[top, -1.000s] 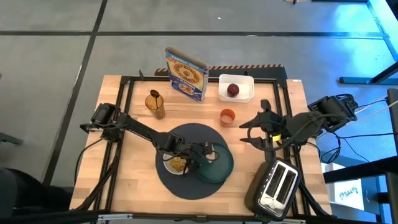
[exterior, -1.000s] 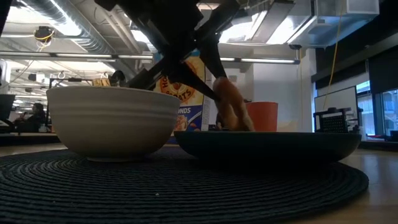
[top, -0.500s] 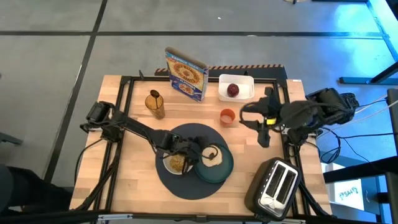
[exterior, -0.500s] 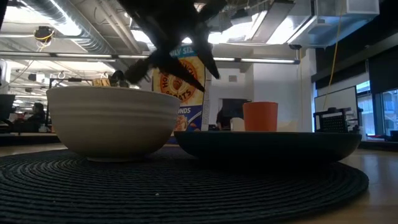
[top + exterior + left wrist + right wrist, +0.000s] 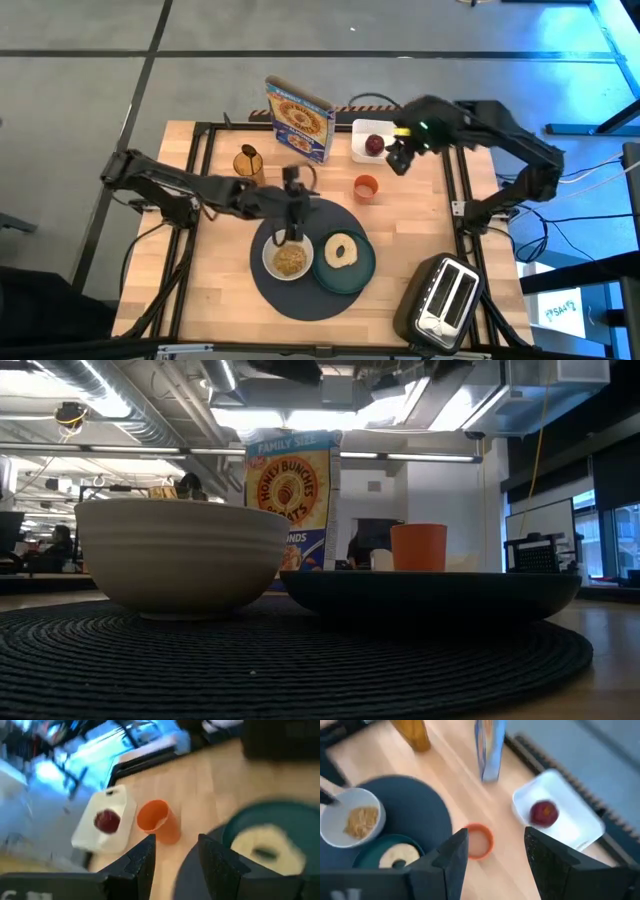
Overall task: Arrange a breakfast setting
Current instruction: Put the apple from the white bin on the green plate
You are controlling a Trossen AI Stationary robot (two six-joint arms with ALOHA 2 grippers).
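Note:
The round dark grey mat (image 5: 300,290) lies on the table's near middle. On it stand the white bowl (image 5: 290,258) with brown cereal (image 5: 290,261) and the dark green plate (image 5: 362,268), on which the bagel (image 5: 341,250) lies flat. The small orange cup (image 5: 366,187) stands upright on the wood beyond the mat. The red apple (image 5: 374,145) lies in the white tub (image 5: 392,138). My left gripper (image 5: 291,228) is open and empty above the mat's far edge, by the bowl. My right gripper (image 5: 400,162) is open and empty, high up between the cup and the tub.
A cereal box (image 5: 300,120) stands at the far edge, and an amber jar (image 5: 250,167) stands to its left. The black-and-silver toaster (image 5: 445,298) sits at the near right corner. Bare wood lies left of the mat and between the cup and the toaster.
My left gripper has let go of the bagel, which stood tilted over the plate and now lies flat on it. The gripper has then risen and drawn back toward the far edge. My right gripper has swung from the right side down and toward the far edge, to the tub.

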